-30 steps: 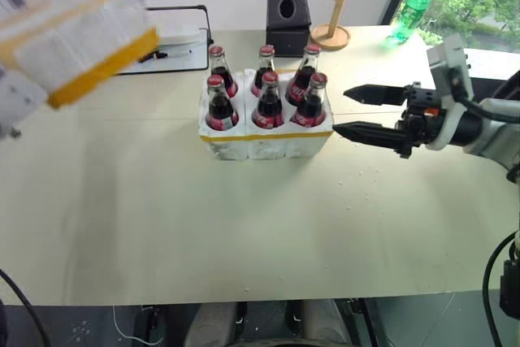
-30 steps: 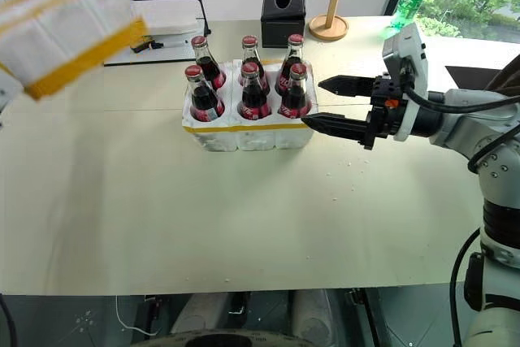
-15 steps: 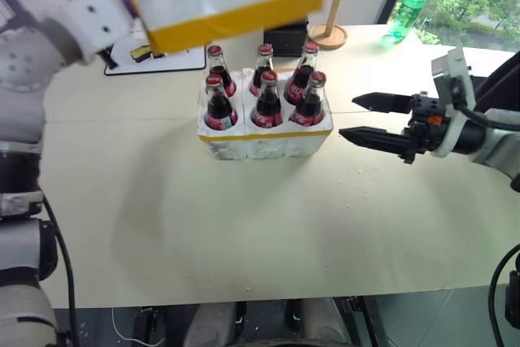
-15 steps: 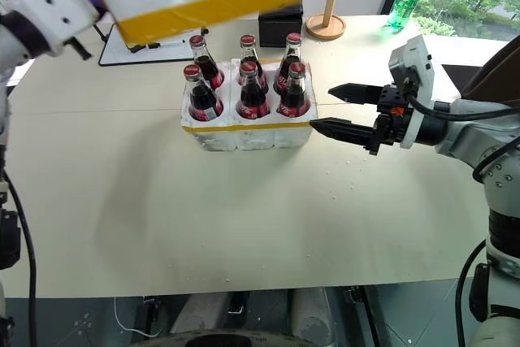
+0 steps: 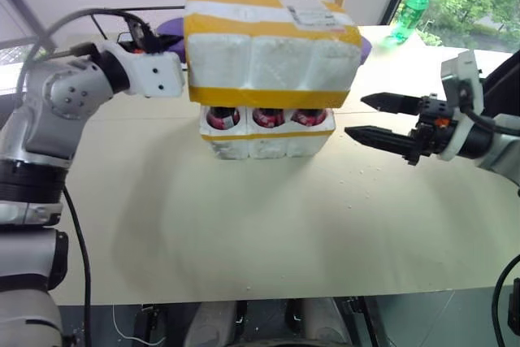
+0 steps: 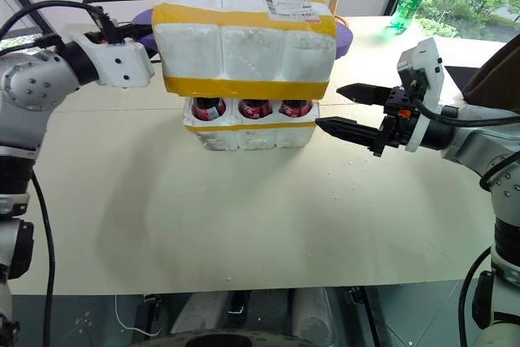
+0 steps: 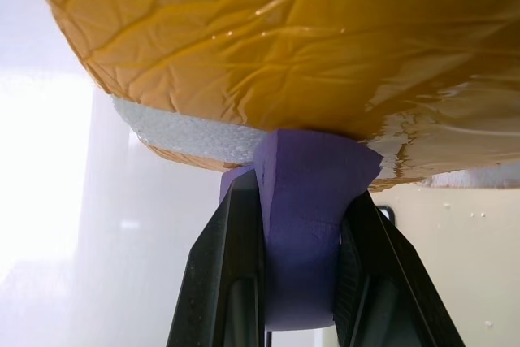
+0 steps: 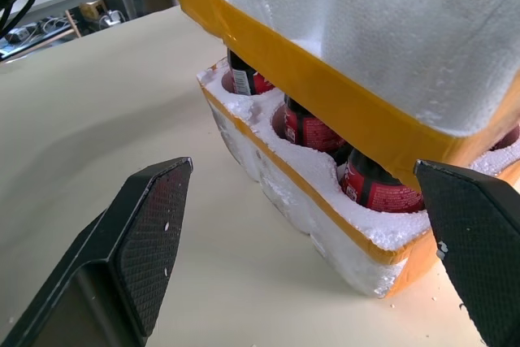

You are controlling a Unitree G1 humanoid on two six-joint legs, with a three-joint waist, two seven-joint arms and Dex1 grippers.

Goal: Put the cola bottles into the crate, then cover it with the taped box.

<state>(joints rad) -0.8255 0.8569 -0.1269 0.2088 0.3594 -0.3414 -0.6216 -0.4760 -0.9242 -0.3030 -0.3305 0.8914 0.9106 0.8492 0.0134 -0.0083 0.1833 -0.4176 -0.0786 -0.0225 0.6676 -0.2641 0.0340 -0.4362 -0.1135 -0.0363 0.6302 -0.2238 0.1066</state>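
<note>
Right wrist: taped box [image 8: 390,46] seemingly clear of crate [image 8: 325,225]

1. My left arm reaches in from my left side, elbow bent, forearm running level toward the middle.
2. My left hand [image 7: 296,225] is clamped tight, its two black fingers [image 7: 231,266] pinching a purple tab between them.
3. My right arm comes in from my right side, forearm about level, pointing toward my left.
4. My right hand [image 6: 349,111] is spread wide with nothing between its fingers [image 8: 134,237], one finger above the other.
</note>
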